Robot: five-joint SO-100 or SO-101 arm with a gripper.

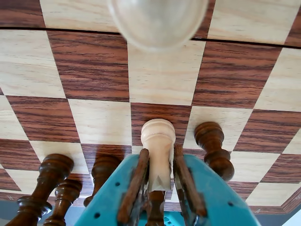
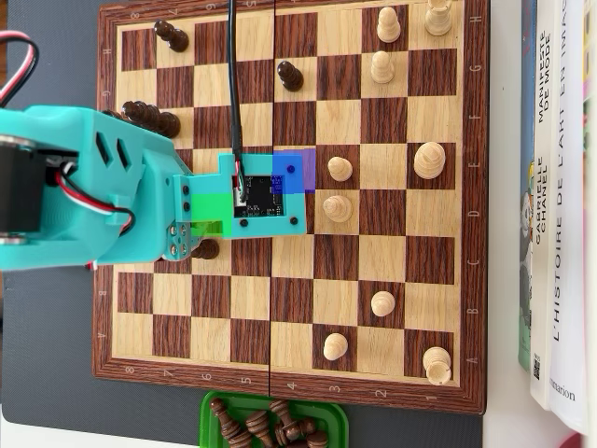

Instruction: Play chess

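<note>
A light piece is clamped between the fingers, above the chessboard; dark pieces crowd close on both sides and could be knocked over as it is lowered

Domestic or study setting. A wooden chessboard lies on a grey mat. Books are beside the board's right edge.

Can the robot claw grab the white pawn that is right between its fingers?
Probably yes. In the wrist view the gripper has its fingers on both sides of the light pawn. The dark pieces beside it stand close but outside the fingers.
</note>
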